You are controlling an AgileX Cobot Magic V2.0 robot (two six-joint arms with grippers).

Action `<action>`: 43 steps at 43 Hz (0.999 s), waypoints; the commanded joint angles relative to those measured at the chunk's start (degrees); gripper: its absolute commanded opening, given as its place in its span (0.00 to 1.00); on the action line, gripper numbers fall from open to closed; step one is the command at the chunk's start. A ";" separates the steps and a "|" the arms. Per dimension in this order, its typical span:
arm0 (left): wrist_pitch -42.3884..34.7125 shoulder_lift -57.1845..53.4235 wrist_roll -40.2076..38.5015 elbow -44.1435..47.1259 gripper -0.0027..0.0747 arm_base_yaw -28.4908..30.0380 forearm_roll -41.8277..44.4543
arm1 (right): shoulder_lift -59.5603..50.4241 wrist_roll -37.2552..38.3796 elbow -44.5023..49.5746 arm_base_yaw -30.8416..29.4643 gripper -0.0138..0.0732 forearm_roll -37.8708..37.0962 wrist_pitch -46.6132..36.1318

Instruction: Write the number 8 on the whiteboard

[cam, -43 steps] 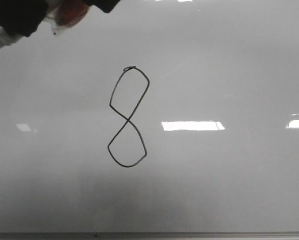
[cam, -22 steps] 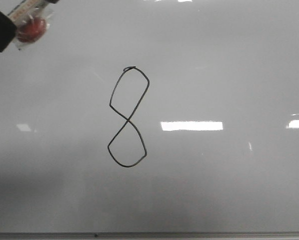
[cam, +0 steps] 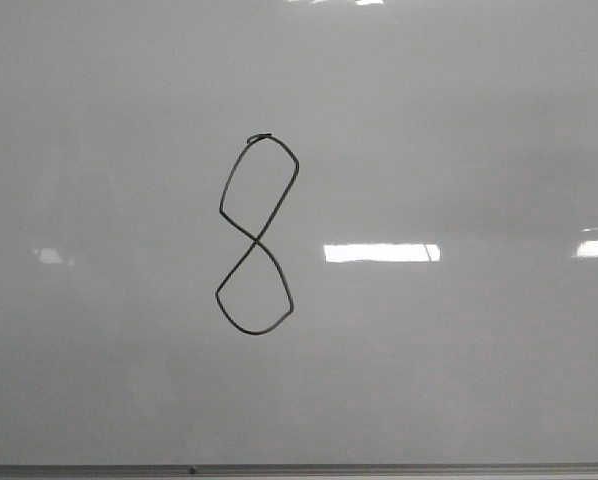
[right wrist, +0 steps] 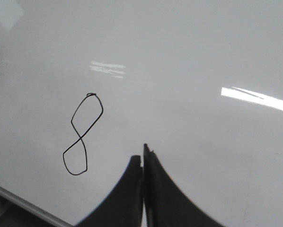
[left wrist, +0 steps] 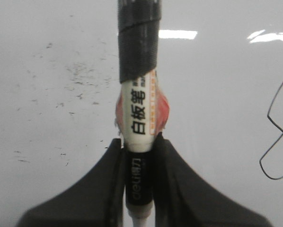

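As the left arm cleared out of the front view, where a second earlier its marker and dark sleeve had crowded the upper left corner, the whiteboard (cam: 459,120) was left bare but for the number 8 (cam: 256,235). The figure sat a little left of the board's centre, both loops closed and crossing cleanly at the waist, with a tiny overlap at the very top where the stroke met itself. Its lines had not shifted or smudged across the last second. The left end effector (left wrist: 139,163) was clamped tight on the whiteboard marker (left wrist: 140,113), its taped tip end pointing away, off the surface, with the 8 well off to one side in that wrist view. The right end effector (right wrist: 143,163) had its fingers pressed together on nothing, hovering above the board with the 8 just beside it. By my reading, the writing was done and the pull-back marked the finish.
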 commanded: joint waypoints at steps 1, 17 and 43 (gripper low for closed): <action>-7.23 -2.32 -0.81 1.26 0.01 0.47 -2.75 | -4.78 0.63 1.52 -0.90 0.09 1.40 -6.50; -9.89 0.27 -0.81 2.84 0.01 0.47 -5.80 | -10.32 0.63 3.81 -0.90 0.09 1.40 -7.74; -20.06 24.09 -0.81 -7.40 0.01 -0.30 -3.95 | -10.32 0.63 3.95 -0.90 0.09 1.40 -4.71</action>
